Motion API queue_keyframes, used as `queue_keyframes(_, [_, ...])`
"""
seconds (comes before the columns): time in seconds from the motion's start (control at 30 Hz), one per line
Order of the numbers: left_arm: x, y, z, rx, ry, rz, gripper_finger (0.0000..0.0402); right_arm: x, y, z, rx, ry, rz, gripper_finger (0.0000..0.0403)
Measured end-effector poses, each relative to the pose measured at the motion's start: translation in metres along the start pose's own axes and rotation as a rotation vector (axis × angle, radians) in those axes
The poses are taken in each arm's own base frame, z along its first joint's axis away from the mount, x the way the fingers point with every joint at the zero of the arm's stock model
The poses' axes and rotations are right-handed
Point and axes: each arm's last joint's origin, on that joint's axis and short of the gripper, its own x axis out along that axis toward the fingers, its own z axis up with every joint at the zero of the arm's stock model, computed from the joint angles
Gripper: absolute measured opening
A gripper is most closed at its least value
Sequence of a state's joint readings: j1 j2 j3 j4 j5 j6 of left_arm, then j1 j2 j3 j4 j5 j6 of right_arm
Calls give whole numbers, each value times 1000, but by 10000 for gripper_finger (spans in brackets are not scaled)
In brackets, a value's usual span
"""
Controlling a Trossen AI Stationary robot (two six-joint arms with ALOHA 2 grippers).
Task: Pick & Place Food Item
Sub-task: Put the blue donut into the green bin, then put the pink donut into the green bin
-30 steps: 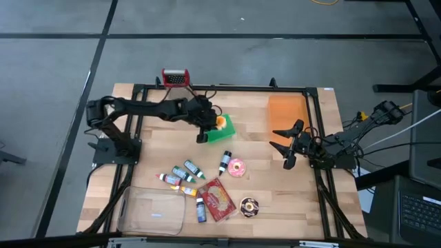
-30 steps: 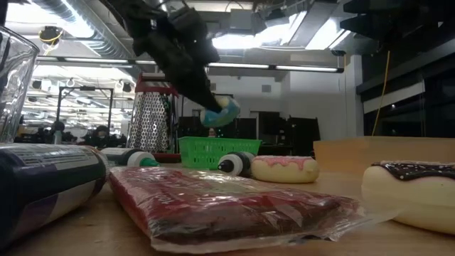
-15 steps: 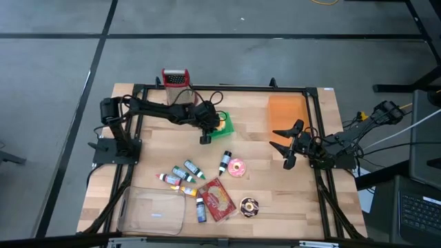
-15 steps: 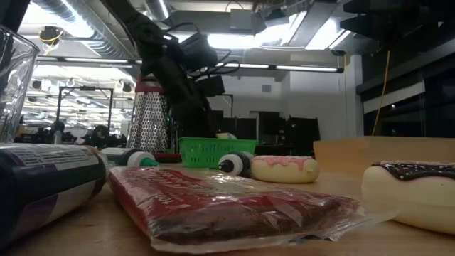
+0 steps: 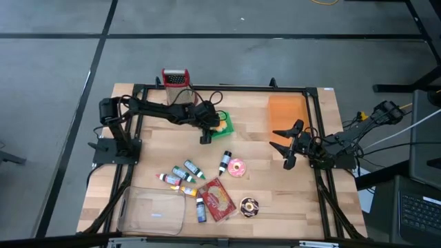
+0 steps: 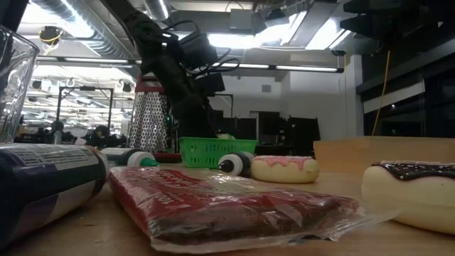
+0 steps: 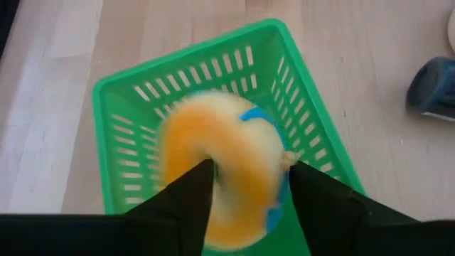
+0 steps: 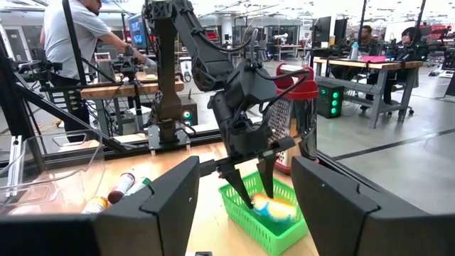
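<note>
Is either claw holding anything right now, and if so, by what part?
Nothing is held. The left claw stands open over the green basket, its fingers either side of the yellow doughnut lying inside. The right claw waits open and empty.

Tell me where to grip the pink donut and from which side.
Grip the pink donut across its ring, from straight above. It lies flat on the table, so only its outer edges give the fingers purchase. Set the fingers away from the bottle lying close beside it. The open left gripper looks nearest.
</note>
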State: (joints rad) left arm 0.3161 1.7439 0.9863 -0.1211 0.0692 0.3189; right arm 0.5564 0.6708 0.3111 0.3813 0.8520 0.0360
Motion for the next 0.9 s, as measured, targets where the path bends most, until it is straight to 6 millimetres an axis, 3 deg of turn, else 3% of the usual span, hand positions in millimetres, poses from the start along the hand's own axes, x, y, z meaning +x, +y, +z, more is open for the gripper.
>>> queue_keyframes(0.33, [-3, 0, 1, -8, -7, 3, 235, 0, 0, 0, -2, 0, 7, 226])
queue_keyframes(0.53, [-22, -3, 17, 9, -112, -8, 237, 0, 0, 0, -3, 0, 7, 226])
queue_keyframes(0.73, [-48, -38, 58, 46, -288, -245, 237, 0, 0, 0, -11, 0, 6, 226])
queue_keyframes(0.9, [-61, -94, 83, 236, -322, -316, 237, 0, 0, 0, -11, 0, 6, 226])
